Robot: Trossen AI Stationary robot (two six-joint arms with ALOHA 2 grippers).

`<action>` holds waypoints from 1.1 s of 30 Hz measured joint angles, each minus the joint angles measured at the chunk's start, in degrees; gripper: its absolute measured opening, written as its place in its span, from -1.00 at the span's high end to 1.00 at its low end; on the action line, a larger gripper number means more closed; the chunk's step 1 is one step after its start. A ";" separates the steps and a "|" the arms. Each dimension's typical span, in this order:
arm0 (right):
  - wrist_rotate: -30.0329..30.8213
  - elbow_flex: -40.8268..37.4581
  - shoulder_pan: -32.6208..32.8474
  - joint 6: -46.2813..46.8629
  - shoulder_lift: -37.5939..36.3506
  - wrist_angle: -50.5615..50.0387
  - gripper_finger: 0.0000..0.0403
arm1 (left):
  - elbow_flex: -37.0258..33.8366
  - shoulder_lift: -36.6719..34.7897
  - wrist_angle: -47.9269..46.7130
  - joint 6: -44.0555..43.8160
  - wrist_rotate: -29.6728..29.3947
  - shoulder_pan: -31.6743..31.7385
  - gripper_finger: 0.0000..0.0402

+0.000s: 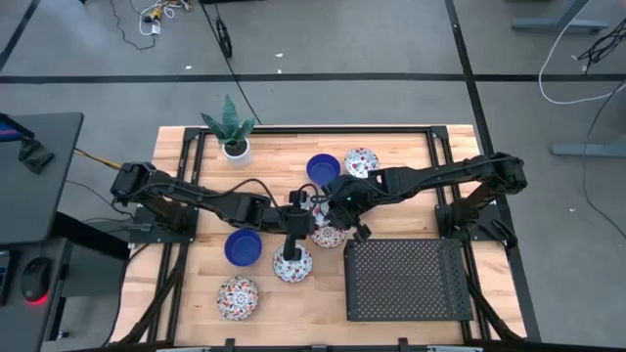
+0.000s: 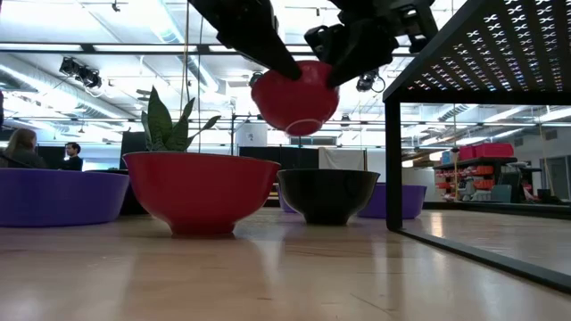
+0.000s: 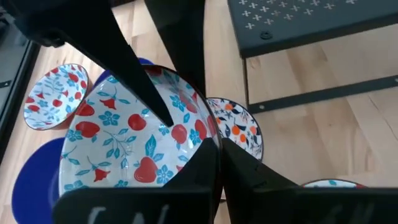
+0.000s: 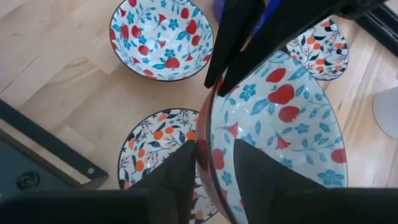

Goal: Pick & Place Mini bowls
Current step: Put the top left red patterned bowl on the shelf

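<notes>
plant pot (image 1: 235,148) table rear-left | rack (image 1: 406,280) front-right | bowls (image 1: 238,296) between

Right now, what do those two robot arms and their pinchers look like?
Both are dark, nearly black, jointed arms: the left arm and the right arm, with black cables looping along them. Each ends in a gripper with two flat, tapering black fingers, matte, the left gripper's with white marks at their base.

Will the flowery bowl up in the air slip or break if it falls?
The raised floral bowl looks glossy and hard, so probably slippery. The left hand pinches only its thin rim. It hangs above the wooden table, so a drop might chip it.
</notes>
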 joint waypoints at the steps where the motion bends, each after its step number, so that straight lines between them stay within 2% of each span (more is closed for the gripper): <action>1: 0.04 0.00 0.00 -0.02 0.00 -0.22 0.48 | 0.00 0.00 -0.04 0.02 0.12 0.00 0.95; 13: -0.70 0.00 1.06 -1.07 0.00 -1.27 0.87 | 0.04 0.00 0.08 1.14 0.31 -0.09 0.89; 16: 0.07 -1.01 1.94 -0.06 -0.07 -0.21 0.92 | -0.02 0.00 1.72 1.22 0.72 -0.07 0.78; 19: 5.69 -2.97 2.16 2.30 0.11 4.01 0.95 | 0.83 -0.64 4.89 2.52 0.38 -0.02 0.55; 24: 23.06 -3.58 2.27 6.94 -0.57 3.19 0.96 | 5.90 -2.83 -1.31 2.41 -4.56 -0.22 0.18; 28: 30.84 -1.82 4.34 14.39 -4.04 -3.87 0.96 | 7.31 -5.27 -4.86 0.57 -13.15 -1.27 0.04; 31: 34.86 -0.01 8.23 22.43 -7.35 -13.32 0.97 | 5.50 -6.69 -8.20 -1.76 -20.58 -2.39 0.02; 33: 36.28 1.76 11.90 28.53 -9.26 -20.41 0.97 | 3.86 -6.97 -8.02 -3.70 -23.15 -2.51 0.02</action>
